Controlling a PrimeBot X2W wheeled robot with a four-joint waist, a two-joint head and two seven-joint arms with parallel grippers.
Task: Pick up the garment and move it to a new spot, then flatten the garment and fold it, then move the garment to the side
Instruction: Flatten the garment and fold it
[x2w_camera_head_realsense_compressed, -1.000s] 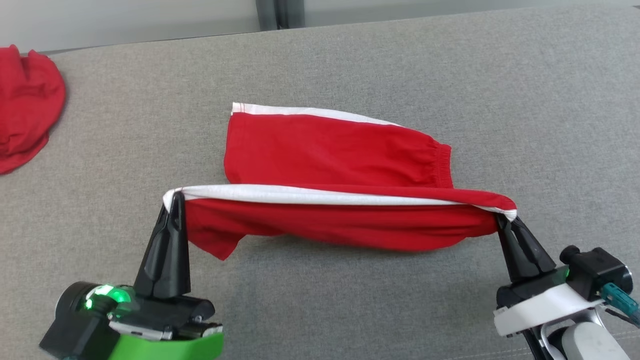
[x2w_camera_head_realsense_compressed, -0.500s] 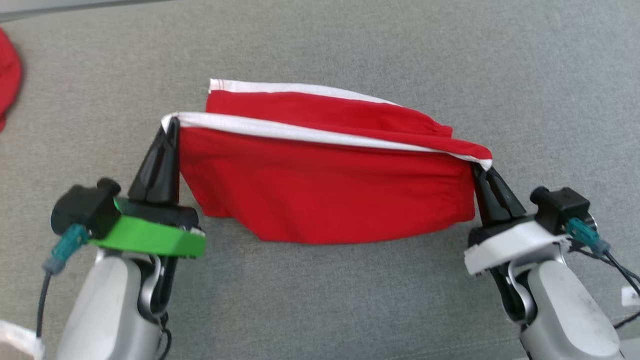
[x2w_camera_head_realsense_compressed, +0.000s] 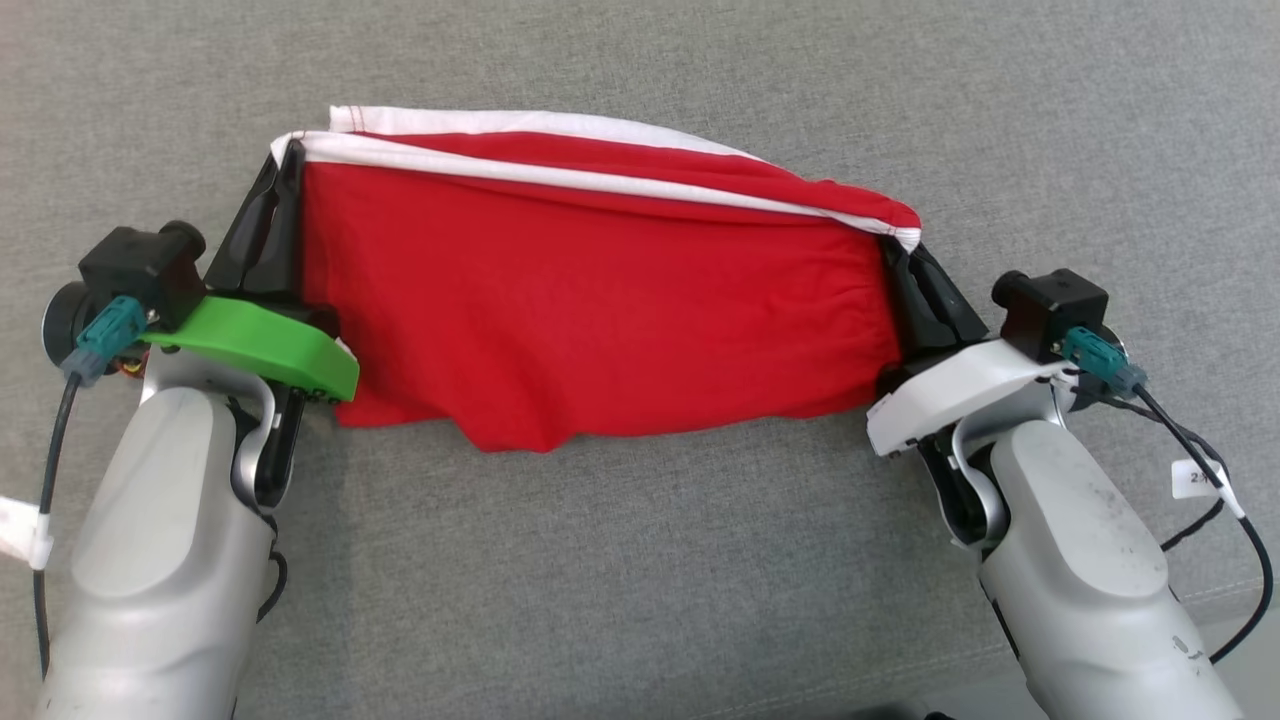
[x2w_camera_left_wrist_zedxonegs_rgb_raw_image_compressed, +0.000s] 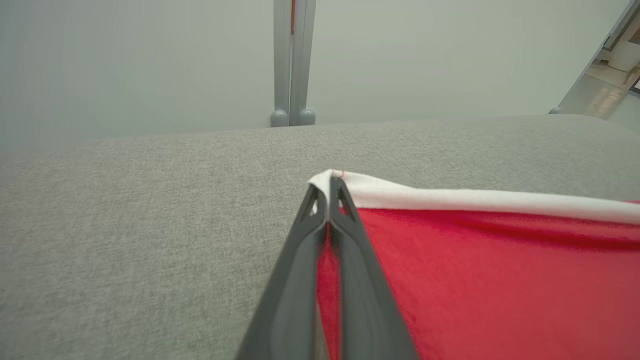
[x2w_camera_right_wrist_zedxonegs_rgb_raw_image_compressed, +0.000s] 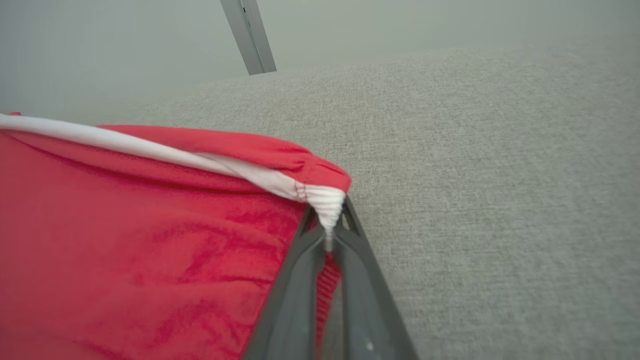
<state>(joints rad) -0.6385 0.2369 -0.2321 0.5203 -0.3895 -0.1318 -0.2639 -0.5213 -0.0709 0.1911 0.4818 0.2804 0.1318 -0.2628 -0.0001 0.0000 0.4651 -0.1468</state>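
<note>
The garment (x2w_camera_head_realsense_compressed: 590, 300) is a pair of red shorts with a white side stripe, folded over itself on the grey padded surface. Its upper layer hangs stretched between my two grippers and covers most of the lower layer. My left gripper (x2w_camera_head_realsense_compressed: 288, 158) is shut on the garment's left corner, by the white stripe (x2w_camera_left_wrist_zedxonegs_rgb_raw_image_compressed: 450, 200). My right gripper (x2w_camera_head_realsense_compressed: 893, 243) is shut on the gathered waistband corner (x2w_camera_right_wrist_zedxonegs_rgb_raw_image_compressed: 327, 202) at the right. In the wrist views each pair of fingers pinches red and white cloth, as with the left gripper (x2w_camera_left_wrist_zedxonegs_rgb_raw_image_compressed: 328, 186) and the right gripper (x2w_camera_right_wrist_zedxonegs_rgb_raw_image_compressed: 330, 227).
The grey padded surface (x2w_camera_head_realsense_compressed: 650, 560) spreads out on all sides of the garment. A pale wall with a grey upright post (x2w_camera_left_wrist_zedxonegs_rgb_raw_image_compressed: 292, 60) stands beyond its far edge. Cables (x2w_camera_head_realsense_compressed: 1210, 480) hang from my right wrist.
Both grippers have carried the held edge forward over the lower layer, so the fold now nearly covers it. The head camera has tilted down, and the other red cloth at far left has left view.
</note>
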